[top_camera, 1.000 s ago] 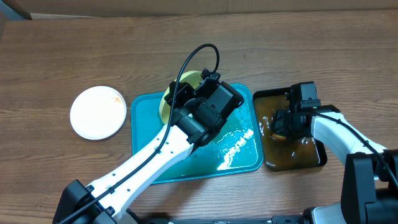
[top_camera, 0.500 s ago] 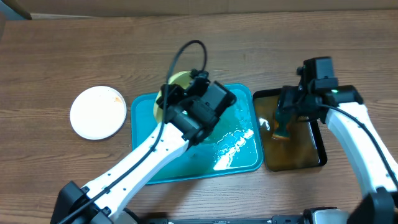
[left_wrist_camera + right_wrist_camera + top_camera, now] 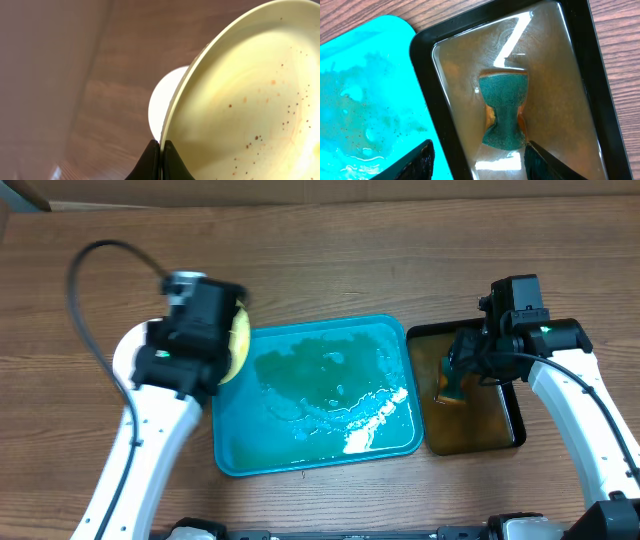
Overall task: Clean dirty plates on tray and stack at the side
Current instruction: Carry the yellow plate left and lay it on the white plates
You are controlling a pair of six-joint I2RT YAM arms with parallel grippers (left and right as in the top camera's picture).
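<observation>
Overhead: wet tray point(image 3: 300, 450) on wooden table point(image 3: 350, 260); left fingers point(image 3: 150, 160) pinch plate point(image 3: 240, 100) rim, right fingers point(image 3: 417, 160) apart, seemingly over sponge point(image 3: 505, 112).

Brown-flecked pale yellow plate point(image 3: 250, 100), white plate point(image 3: 162, 105), turquoise tray point(image 3: 290, 440), black tray point(image 3: 596, 80) of brown water, green sponge point(image 3: 504, 117).

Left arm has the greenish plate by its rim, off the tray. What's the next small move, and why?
Probably lower the plate flat onto the white plate and let go: the left gripper is shut on its rim, holding it tilted, with the white plate showing just beyond its edge.
</observation>
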